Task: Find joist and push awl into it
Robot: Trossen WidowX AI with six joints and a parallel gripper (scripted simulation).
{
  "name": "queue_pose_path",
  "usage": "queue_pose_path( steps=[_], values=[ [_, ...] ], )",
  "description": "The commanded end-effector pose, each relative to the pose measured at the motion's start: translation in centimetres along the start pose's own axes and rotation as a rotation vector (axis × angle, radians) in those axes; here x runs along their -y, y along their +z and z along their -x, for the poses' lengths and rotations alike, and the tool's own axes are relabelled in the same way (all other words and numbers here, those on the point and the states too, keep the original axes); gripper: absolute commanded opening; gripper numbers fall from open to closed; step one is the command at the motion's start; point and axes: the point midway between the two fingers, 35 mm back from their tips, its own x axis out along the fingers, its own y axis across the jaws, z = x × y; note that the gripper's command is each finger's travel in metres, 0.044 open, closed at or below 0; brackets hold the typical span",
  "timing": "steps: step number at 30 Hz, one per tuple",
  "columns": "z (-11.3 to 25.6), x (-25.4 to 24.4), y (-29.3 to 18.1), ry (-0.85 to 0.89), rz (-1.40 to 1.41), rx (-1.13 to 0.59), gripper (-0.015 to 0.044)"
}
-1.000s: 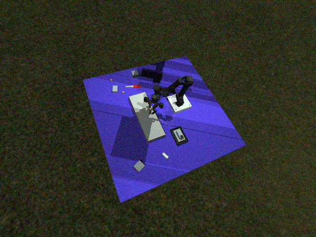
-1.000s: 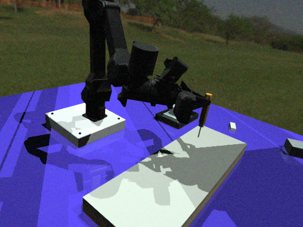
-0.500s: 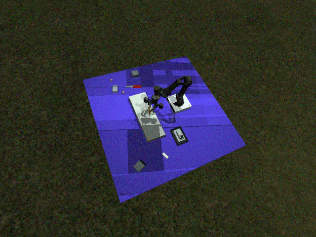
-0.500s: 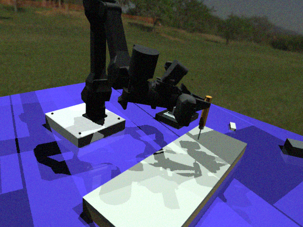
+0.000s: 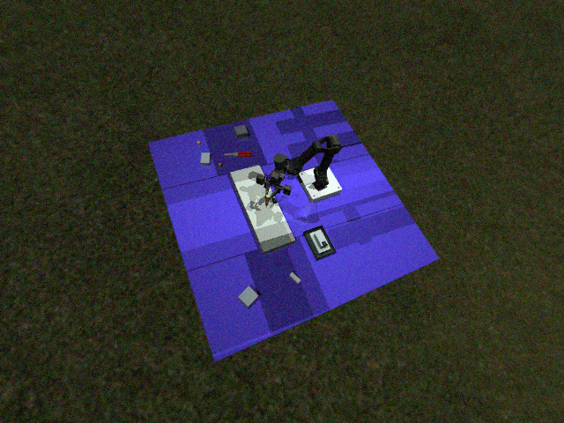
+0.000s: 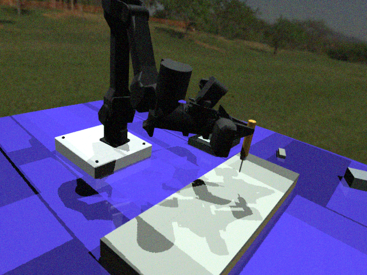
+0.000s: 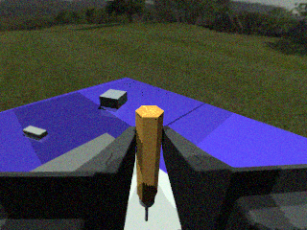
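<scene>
My gripper (image 5: 267, 196) (image 6: 250, 130) (image 7: 149, 132) is shut on the orange handle of the awl (image 6: 248, 142) (image 7: 148, 163). The awl points down, near upright, with its thin dark tip over the far part of the pale floor panel (image 5: 276, 241) (image 6: 189, 254) in the exterior view. The tip seems to be a little above the panel; the exact gap cannot be told. The stud finder (image 5: 318, 237) (image 6: 204, 138) lies in the dark tray (image 5: 310, 243) (image 6: 196, 143), beside the panel. The joist is hidden. No hole can be made out among the shadows on the panel.
A red-handled tool (image 5: 244, 154) lies past one panel end, with grey blocks (image 5: 241, 131) (image 5: 205, 158) and small orange bits (image 5: 198, 142) (image 5: 219, 164). Past the other end lie a square block (image 5: 248, 296) (image 6: 357, 179) (image 7: 113, 98) and a small pale block (image 5: 294, 278) (image 6: 281, 153) (image 7: 35, 132).
</scene>
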Motion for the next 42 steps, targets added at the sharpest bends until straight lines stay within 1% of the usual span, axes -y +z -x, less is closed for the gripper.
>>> queue_pose_path(
  steps=[1, 42],
  values=[
    [0.0, 0.1, -0.3, -0.003, 0.005, 0.000, 0.0000],
    [-0.2, 0.0, -2.8, -0.003, 0.005, -0.001, 0.0000]
  ],
)
